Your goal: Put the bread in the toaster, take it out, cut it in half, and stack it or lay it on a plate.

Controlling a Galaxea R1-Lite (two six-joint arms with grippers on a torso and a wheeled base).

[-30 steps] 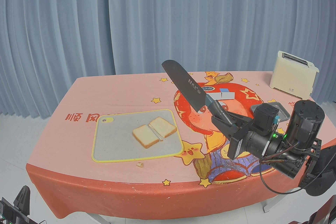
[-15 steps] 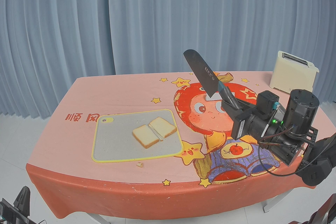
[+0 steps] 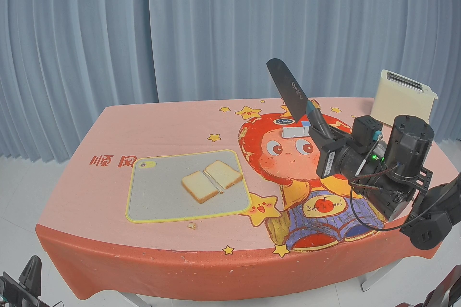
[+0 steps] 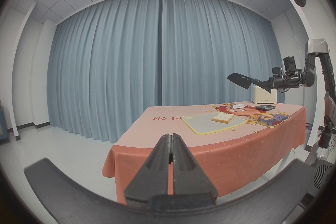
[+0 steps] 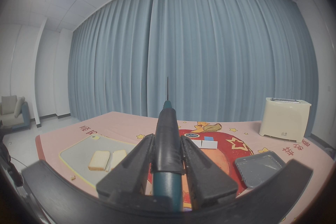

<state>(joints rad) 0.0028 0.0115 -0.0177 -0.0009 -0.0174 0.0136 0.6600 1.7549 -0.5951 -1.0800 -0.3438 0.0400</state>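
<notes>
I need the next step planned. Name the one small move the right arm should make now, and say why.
Probably lower the knife onto the table near the white block and release it. The bread lies in two halves on the cutting board, so cutting looks done, and the right gripper holds the knife raised above the table.

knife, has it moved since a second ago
Yes. The knife in the right hand has risen and shifted away from the cutting board, toward the toaster.
</notes>
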